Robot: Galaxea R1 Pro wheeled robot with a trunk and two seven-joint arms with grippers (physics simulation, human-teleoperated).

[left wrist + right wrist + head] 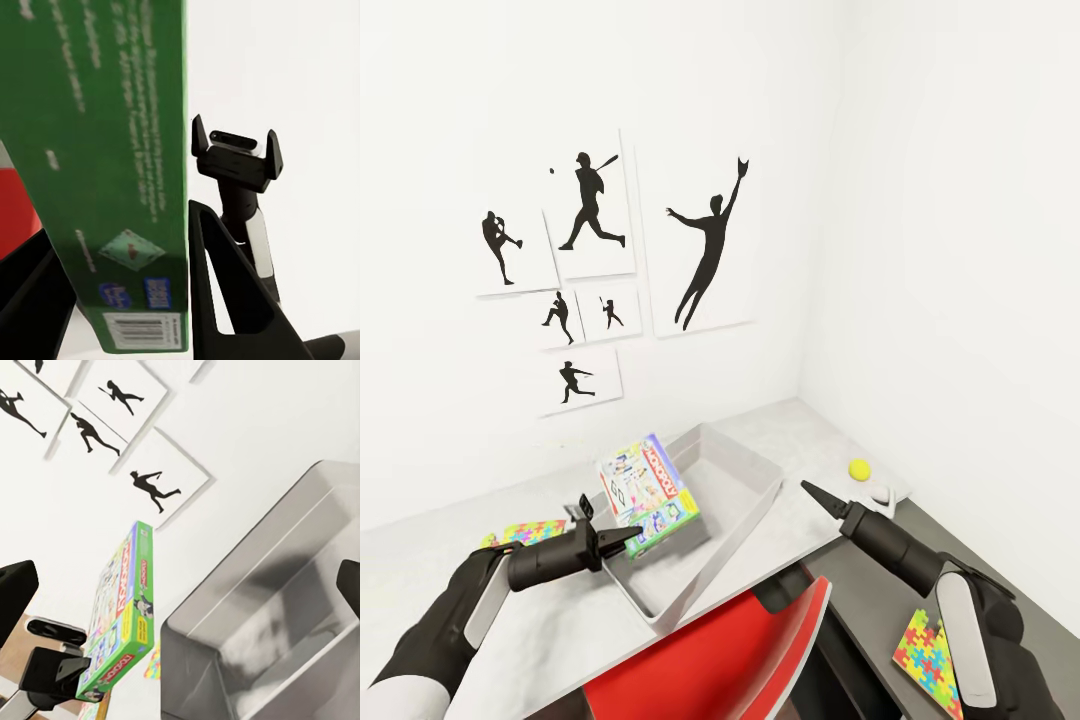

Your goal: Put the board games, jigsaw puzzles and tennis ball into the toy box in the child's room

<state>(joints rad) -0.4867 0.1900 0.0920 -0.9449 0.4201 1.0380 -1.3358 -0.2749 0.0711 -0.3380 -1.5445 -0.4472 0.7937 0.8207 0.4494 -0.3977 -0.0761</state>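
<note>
Monopoly box point(648, 494) hangs tilted over the near end of the toy box point(745, 485), clamped in the left gripper point(622, 541).
To place it well, level it over the grey bin, which looks empty, then lower before letting go. Right gripper point(812, 490) hovers near the tennis ball point(859, 468) on the table point(800, 425); whether its fingers are apart is unclear.

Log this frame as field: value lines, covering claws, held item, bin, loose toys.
left claw: shut on Monopoly box, held above toy box
right claw: open, holding nothing
toy box contents: nothing seen inside
tennis ball: on table, beyond right claw
jigsaw puzzles: one on table by left arm, one lower right
</note>
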